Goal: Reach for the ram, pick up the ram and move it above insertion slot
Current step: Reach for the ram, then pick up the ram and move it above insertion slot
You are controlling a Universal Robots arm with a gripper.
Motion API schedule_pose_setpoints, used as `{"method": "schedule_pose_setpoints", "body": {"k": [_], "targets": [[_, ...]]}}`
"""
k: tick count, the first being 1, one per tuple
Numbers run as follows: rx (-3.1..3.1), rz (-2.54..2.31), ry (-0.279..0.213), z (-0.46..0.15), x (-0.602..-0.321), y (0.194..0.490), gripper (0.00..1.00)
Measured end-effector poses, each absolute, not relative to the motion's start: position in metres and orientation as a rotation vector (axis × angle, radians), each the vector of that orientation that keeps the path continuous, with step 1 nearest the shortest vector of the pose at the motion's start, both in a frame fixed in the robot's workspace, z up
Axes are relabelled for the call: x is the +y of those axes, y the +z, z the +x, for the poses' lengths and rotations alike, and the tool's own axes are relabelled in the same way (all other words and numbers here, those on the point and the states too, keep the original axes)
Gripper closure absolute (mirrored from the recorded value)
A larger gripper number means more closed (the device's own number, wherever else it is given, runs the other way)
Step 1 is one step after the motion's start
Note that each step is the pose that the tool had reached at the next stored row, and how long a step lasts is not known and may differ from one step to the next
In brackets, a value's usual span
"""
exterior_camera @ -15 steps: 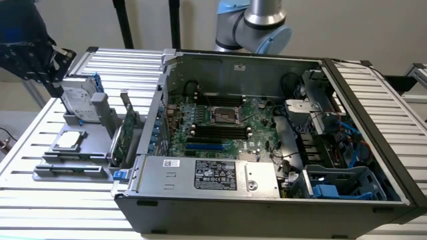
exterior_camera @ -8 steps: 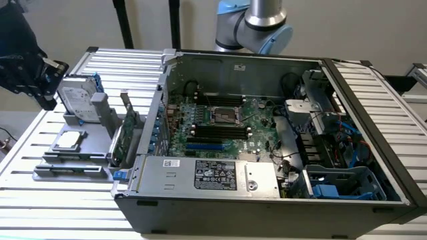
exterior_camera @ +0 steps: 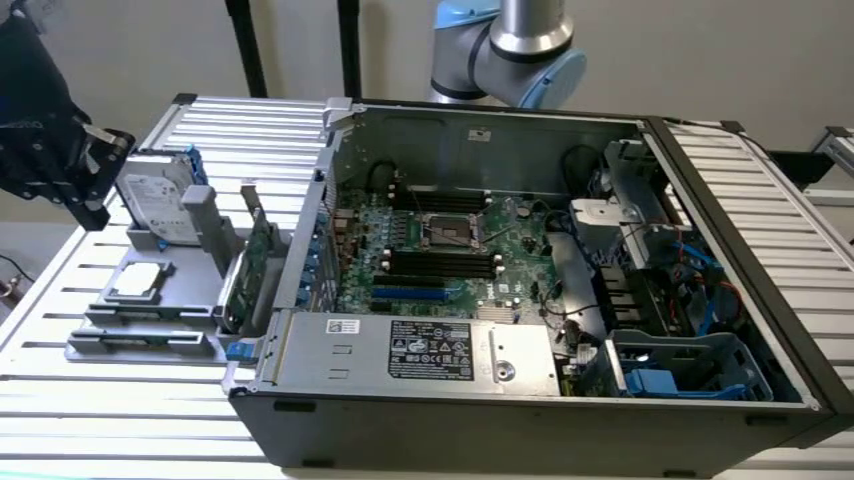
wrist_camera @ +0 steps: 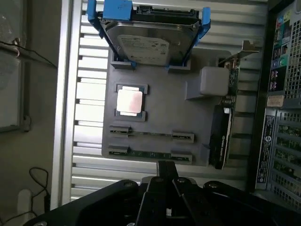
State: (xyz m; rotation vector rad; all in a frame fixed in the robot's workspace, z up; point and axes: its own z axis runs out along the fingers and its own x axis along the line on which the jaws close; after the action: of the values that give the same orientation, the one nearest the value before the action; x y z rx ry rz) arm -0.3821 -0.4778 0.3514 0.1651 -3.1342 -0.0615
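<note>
Resting on a slatted table (exterior_camera: 107,420), a grey holder tray (wrist_camera: 160,120), carrying a silver hard drive (wrist_camera: 146,44) in blue rails (wrist_camera: 117,8), a square processor (wrist_camera: 129,100) and a green expansion card (wrist_camera: 221,141) standing on edge. Just beside, lying open, a computer case (exterior_camera: 534,430) housing a motherboard (exterior_camera: 514,230) and power supply (exterior_camera: 414,350).

Plain beige wall (exterior_camera: 721,50) across 12 o'clock, two black upright poles (exterior_camera: 246,45) at 11 o'clock against it, silver slatted desk (exterior_camera: 80,410) from 7 to 9 o'clock, soft even light

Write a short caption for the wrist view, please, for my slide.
Shut gripper hovers near the ram on the grey holder, which also carries a hard drive.
</note>
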Motion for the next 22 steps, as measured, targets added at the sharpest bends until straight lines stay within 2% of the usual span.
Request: {"method": "schedule_pose_setpoints", "body": {"k": [22], "targets": [[-3.035, 0.773, -0.073, -0.3821, -0.4778, 0.3441, 0.89]]}}
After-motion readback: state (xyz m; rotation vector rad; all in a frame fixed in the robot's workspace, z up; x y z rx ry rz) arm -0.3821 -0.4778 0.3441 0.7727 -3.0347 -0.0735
